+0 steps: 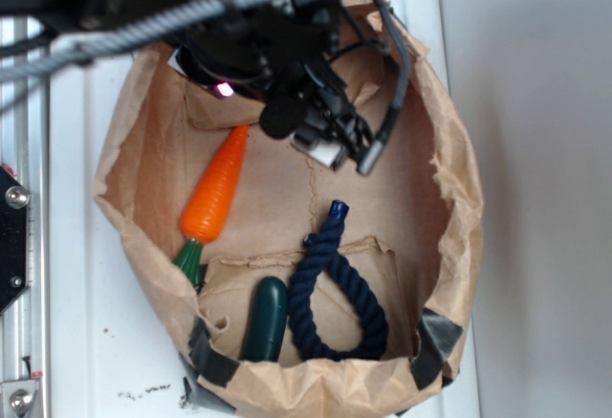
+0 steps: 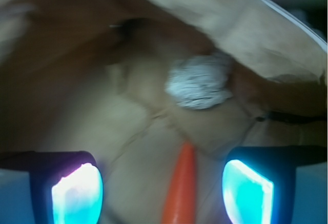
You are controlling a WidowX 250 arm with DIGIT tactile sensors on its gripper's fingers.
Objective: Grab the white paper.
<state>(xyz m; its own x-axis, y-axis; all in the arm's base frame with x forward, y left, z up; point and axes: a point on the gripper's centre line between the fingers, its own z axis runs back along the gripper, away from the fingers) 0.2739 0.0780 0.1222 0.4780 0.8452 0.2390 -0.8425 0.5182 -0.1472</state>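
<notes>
A: Where's the white paper [image 2: 199, 82]?
B: In the wrist view it's a crumpled, wrinkled wad with grey creases, lying on the brown paper bag's [image 1: 449, 198] floor near the bag wall, ahead of the gripper [image 2: 162, 193].
A: And the gripper?
B: Spread wide, holding nothing; the smooth orange carrot's [image 1: 218, 191] tip shows between its fingers.
A: Anything else inside?
B: A twisted navy rope loop [image 1: 335, 289] and a dark green rounded piece [image 1: 266, 319].

White paper [image 2: 199, 82] blurred, arm-hidden outside.
</notes>
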